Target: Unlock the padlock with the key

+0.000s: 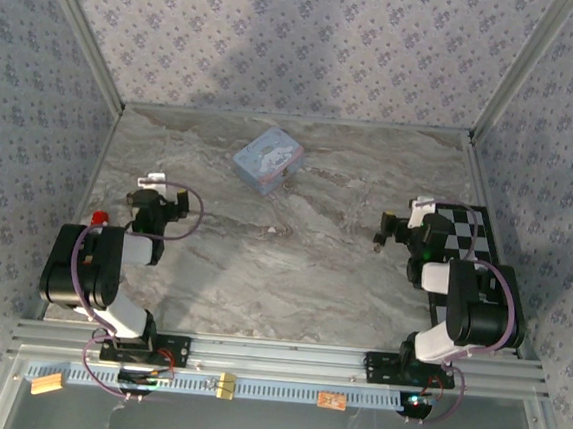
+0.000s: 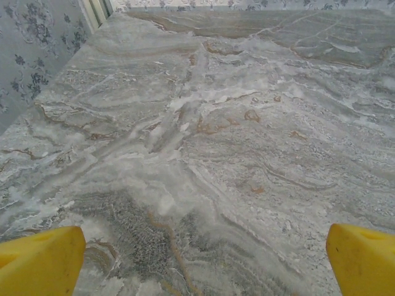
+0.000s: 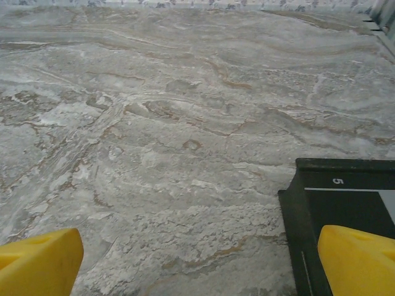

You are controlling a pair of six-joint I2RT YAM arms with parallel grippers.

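The padlock and the key are out of view. My left gripper hovers over the left side of the marble table, open, and its yellow fingertips stand wide apart over bare marble. On the right side my right gripper is open too. Between its yellow fingertips there is only tabletop, with a black mat's corner at the right. A pastel blue-pink tin lies shut at the back middle, well ahead of both grippers.
A black-and-white checkered mat lies along the right edge, and its dark border reaches under the right finger. A small red part sits by the left arm. Patterned walls close the table on three sides.
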